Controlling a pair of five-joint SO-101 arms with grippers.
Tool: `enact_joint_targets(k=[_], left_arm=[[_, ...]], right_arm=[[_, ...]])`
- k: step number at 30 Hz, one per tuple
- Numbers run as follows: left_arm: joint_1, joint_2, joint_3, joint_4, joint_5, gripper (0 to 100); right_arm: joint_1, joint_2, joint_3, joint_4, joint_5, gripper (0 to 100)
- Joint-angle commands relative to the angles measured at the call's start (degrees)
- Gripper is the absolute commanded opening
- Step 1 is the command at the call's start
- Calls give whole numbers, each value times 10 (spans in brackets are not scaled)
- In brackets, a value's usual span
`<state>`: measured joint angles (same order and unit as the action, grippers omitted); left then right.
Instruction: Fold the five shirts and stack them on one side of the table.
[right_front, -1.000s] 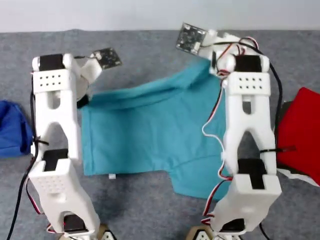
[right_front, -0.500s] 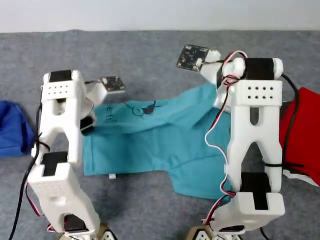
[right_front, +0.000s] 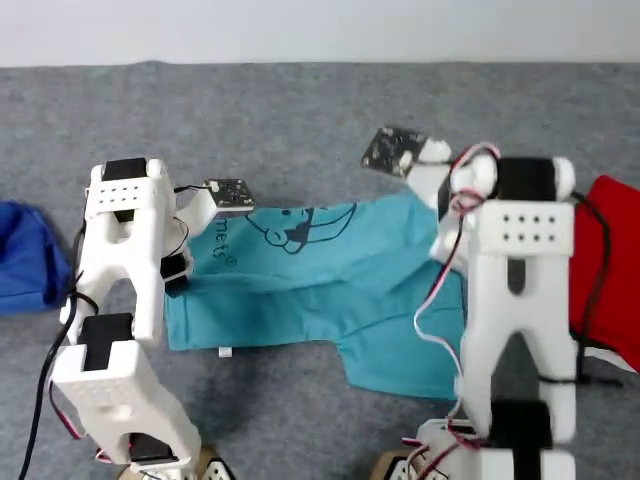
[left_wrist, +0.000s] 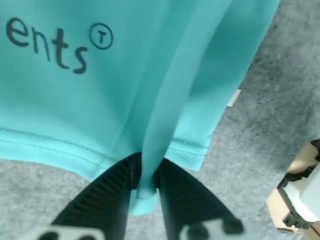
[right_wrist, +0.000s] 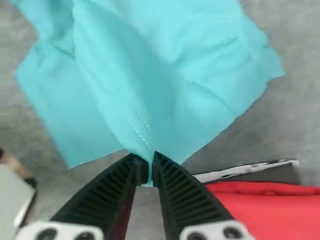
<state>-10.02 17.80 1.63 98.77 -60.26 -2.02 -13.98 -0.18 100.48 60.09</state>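
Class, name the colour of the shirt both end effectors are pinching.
Teal. The shirt shows best in the left wrist view.

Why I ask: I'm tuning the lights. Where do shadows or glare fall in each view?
High view: even light, no glare, faint shade beside the left arm on the shirt. Left wrist view: a darker crease runs from the left gripper. Right wrist view: soft shade in the folds by the right gripper.

Bright, even, diffuse light from above in all three views. Soft, faint shadows on the desk under the left arm and right arm, and along the teal shirt edge. No glare on the white shells. Left claw and right claw read near-black, ribs visible.
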Motion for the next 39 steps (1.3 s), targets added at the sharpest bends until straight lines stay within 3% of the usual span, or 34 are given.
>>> enact_joint_targets(k=[1, 20, 39], left_arm=[[-3, -32, -1, 0, -4, 5], [-2, 31, 0, 18, -18, 5], [0, 31, 55, 17, -49, 24]], right_arm=[[4, -65, 68, 23, -7, 12], [7, -172, 300, 24, -7, 11], [38, -167, 316, 21, -5, 28]])
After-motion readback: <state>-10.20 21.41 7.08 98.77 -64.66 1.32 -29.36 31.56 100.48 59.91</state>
